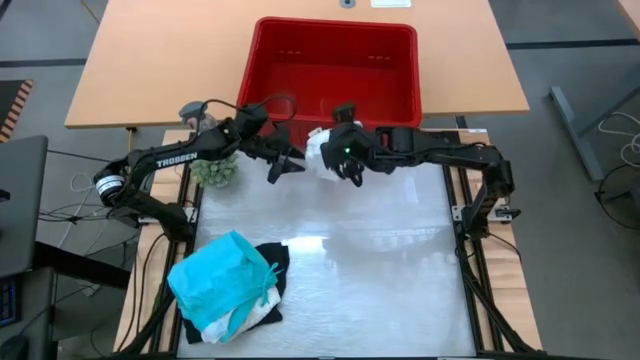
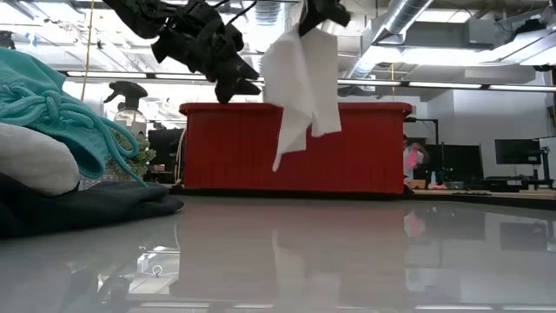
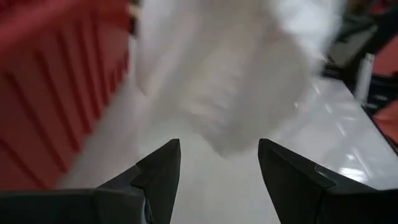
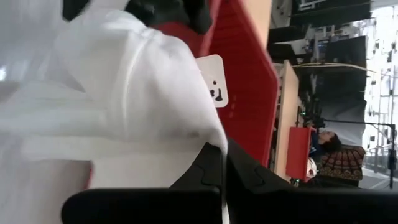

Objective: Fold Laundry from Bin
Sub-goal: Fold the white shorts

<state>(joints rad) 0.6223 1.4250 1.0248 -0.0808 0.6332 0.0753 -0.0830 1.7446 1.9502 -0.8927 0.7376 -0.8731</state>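
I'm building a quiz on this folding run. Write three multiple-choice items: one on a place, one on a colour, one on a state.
1. Where does the folded pile lie?
A. in the bin
B. on the table's near left corner
C. beside the right arm's base

2. What colour is the pile's top garment?
A. teal
B. red
C. yellow

3. How is the white cloth held?
A. lying flat on the table
B. hanging from the shut right gripper
C. clamped by both grippers

Answers:
1 B, the high view shows it there, far from the bin.
2 A, teal lies over white and black.
3 B, it dangles clear of the table, and the left gripper faces it with fingers open.
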